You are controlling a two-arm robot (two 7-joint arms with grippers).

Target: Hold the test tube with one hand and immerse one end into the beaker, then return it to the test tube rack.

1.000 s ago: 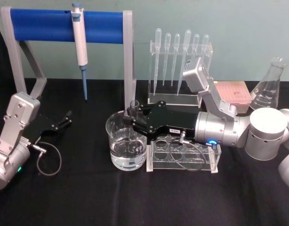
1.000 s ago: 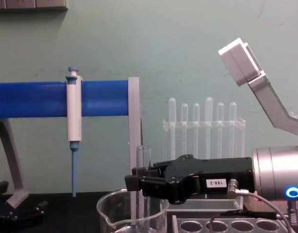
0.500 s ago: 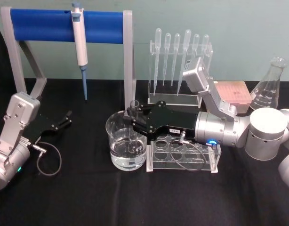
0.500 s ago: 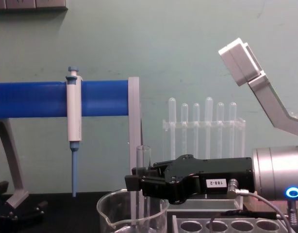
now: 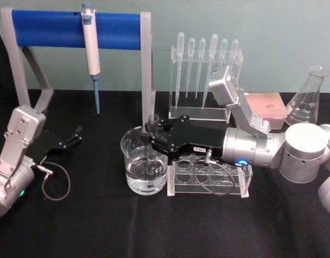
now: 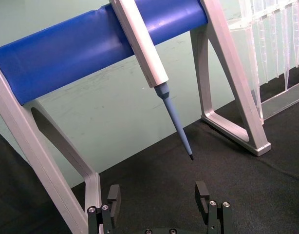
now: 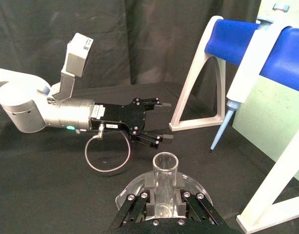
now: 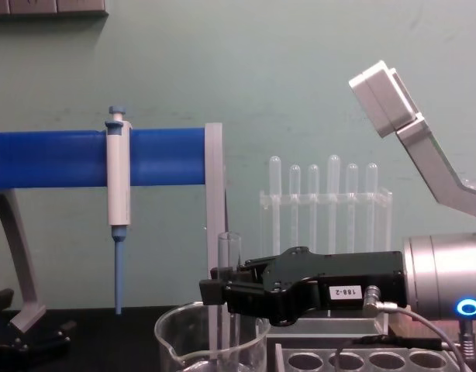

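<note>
The test tube [image 5: 152, 122] stands upright with my right gripper [image 5: 150, 135] shut on its upper part. Its lower end hangs inside the beaker [image 5: 128, 156], which holds clear water; I cannot tell how deep the tip sits. From the chest, the test tube [image 8: 229, 252] rises above the black right gripper [image 8: 212, 291] and drops behind the beaker [image 8: 174, 347] rim. The right wrist view looks down on the test tube's [image 7: 165, 171] open mouth over the beaker [image 7: 127, 191]. My left gripper [image 5: 73, 137] rests open on the table at the left, parked, with its fingers [image 6: 202, 191] apart.
A clear rack with round holes [image 5: 210, 177] sits under my right wrist, touching the beaker's right side. Behind are a pipette stand [image 5: 205, 75], a blue-barred frame [image 5: 52, 29] with a white-and-blue pipettor [image 5: 91, 48], a flask [image 5: 307, 99] and a pink box [image 5: 266, 105].
</note>
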